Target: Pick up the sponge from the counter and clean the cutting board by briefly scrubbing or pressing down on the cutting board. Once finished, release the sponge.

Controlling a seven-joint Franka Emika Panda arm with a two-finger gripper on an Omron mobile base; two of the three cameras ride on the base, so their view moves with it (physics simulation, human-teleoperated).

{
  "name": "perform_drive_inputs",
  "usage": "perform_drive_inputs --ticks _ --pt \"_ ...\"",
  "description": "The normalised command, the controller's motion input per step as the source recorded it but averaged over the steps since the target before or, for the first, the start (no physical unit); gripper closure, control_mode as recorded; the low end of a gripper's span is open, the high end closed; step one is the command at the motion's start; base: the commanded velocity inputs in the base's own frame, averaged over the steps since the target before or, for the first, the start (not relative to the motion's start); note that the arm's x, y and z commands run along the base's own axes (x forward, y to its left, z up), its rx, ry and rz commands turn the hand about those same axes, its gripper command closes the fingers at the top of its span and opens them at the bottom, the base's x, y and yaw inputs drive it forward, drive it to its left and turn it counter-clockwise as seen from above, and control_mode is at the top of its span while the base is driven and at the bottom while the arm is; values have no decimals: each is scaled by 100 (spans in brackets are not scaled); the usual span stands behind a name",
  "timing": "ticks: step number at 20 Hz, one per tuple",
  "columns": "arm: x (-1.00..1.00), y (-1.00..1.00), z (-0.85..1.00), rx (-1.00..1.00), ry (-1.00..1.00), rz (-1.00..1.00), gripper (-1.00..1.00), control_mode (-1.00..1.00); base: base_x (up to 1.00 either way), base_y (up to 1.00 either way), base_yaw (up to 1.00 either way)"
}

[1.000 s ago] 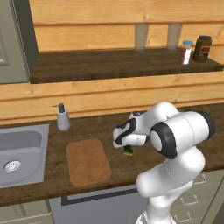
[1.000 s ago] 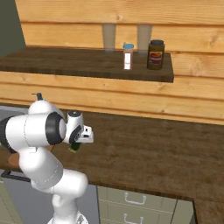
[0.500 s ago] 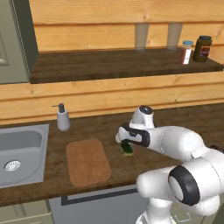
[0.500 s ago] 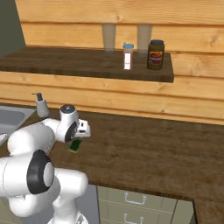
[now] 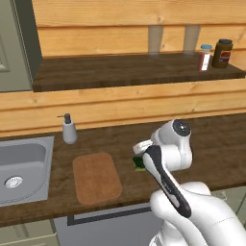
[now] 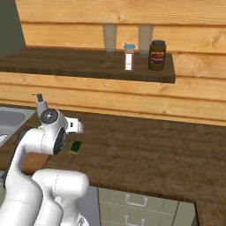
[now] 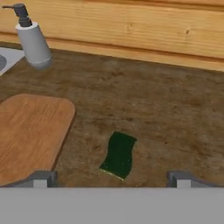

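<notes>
1 sponge (image 7: 117, 155) – on counter (image 7: 175, 122) | 1 cutting board (image 7: 30, 133) | gripper (image 7: 111, 178) – seemingly spread, empty

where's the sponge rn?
The sponge lies flat on the counter just right of the cutting board, not on it. In the hand view it sits between the open gripper's fingertips, ungrasped.

One sponge (image 7: 118, 155) counted on the counter (image 5: 211, 149), one cutting board (image 5: 96, 178), one soap dispenser (image 5: 69, 129), one steel sink (image 5: 24, 166), two containers seen on the upper shelf (image 6: 79, 66): one dark jar (image 6: 157, 55), one small bottle (image 6: 129, 57).
</notes>
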Motion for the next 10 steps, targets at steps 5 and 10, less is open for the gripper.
perform_drive_inputs --ticks 5,10 --pt "-55 0 100 9 -8 0 -100 -100 0 0 0" --pt "-60 0 99 12 -1 0 -100 -100 0 0 0"
